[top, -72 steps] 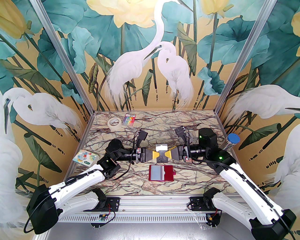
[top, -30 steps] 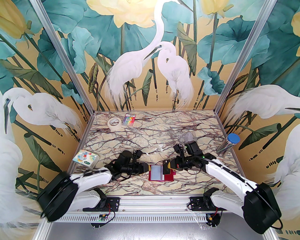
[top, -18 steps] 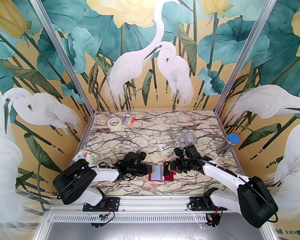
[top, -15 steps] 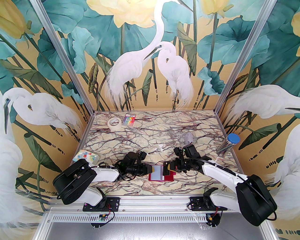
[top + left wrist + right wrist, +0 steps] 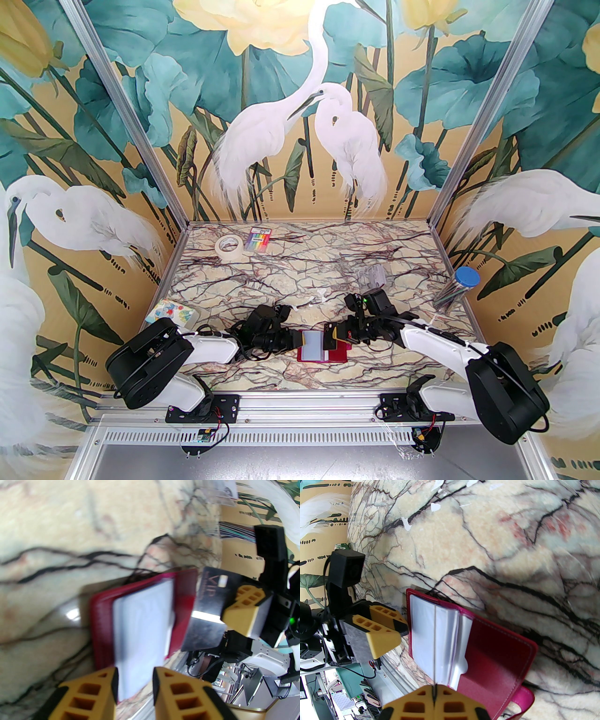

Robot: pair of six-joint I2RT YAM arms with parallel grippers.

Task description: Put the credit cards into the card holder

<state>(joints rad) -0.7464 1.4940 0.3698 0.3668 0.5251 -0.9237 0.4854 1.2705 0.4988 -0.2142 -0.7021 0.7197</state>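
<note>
Holding: black card (image 5: 208,592) is pinched by right tool (image 5: 434,688) above open red wallet (image 5: 499,653) | left tool (image 5: 135,676) narrowly parted at wallet's left edge

- One card holder (image 5: 338,357), dark red and lying open; every place below is told from it.
- One black credit card (image 5: 211,597), lettered VIP, above its open pages.
- Two grippers: the left gripper (image 5: 134,674) at its left edge, the right gripper (image 5: 434,691) over its pages.
- One clear plastic case (image 5: 371,277), beyond it and a little to the right.
- One tube with a blue lid (image 5: 457,287), well to its right.
- One roll of masking tape (image 5: 229,245) and one rainbow-striped packet (image 5: 260,239), side by side, well beyond it to the left.
- One colourful printed packet (image 5: 169,316), well to its left.
- Small white scraps (image 5: 435,507) just beyond it: a few, too small to count surely.
</note>
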